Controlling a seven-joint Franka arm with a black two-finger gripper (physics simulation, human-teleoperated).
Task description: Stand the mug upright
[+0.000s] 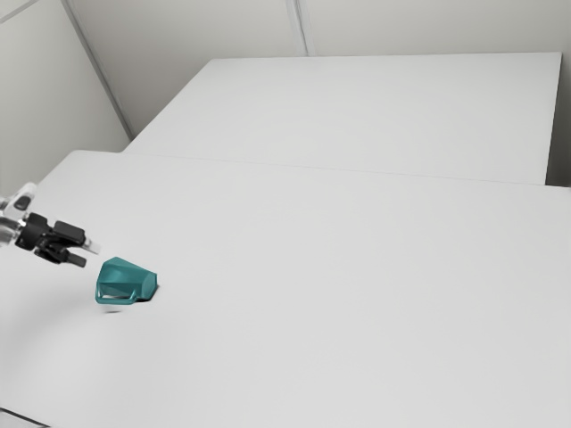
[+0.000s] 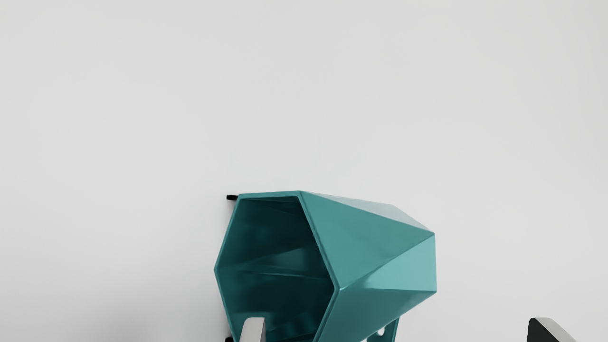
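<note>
Hovering my gripper (image 1: 91, 256) near the tipped teal mug (image 1: 134, 279), fingers (image 2: 254, 331) spread

Mug: on its side on the white table (image 1: 357, 267), not upright. Faceted body, wide at the mouth (image 2: 280, 237), narrower at the base (image 2: 425, 270). In the exterior view the mouth end points to the exterior view's left, toward my gripper, and the base to the exterior view's right. Handle (image 1: 116, 300) low on the mug, on the side facing the exterior camera. Dark inside of the mug visible past the rim in the wrist view.

Gripper: up and to the exterior view's left of the mug, a gap between us in that view. Fingers wide apart, nothing clamped. In the wrist view one fingertip overlaps the mug's mouth, the other sits out past the mug's base, well apart from it.

Small black bits (image 2: 232, 197) next to the mug's rim, probably shadow, hard to tell. Short dark mark (image 1: 111, 311) on the table just beside the handle in the exterior view.

Rest: arm (image 1: 7, 232) comes in from the exterior view's left of the mug. Big white slab (image 1: 375, 116) well beyond the mug, pale wall (image 1: 178, 36) behind that. Thin dark line (image 1: 25, 418) nearer the exterior camera than the mug.
</note>
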